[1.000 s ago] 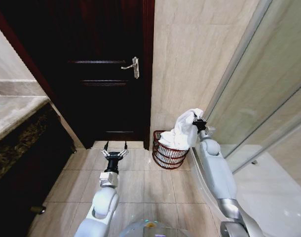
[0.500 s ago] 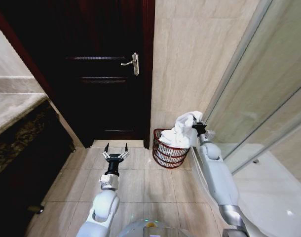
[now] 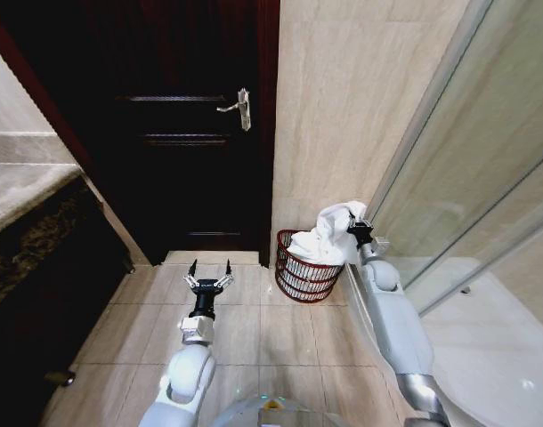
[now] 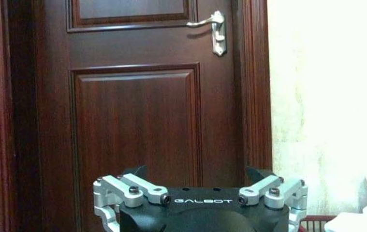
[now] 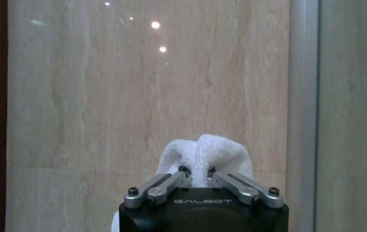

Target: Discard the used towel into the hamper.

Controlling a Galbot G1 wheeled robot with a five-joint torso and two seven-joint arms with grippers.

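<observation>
Little has shifted besides the head camera: the right gripper (image 3: 354,228) holds much as before, its towel (image 3: 329,238) sagging slightly closer to the hamper (image 3: 304,269), which sits on the floor at one o'clock from the robot against the tiled wall. Its fingers pinch the towel's top fold, whose lower folds already drape inside the rim. Only the release seems left. At eleven o'clock the left gripper (image 3: 209,271) hovers idle, fingers spread, facing the door (image 3: 191,133)

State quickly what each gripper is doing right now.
Left gripper: open, holding nothing.
Right gripper: shut on the towel, above the hamper.
</observation>
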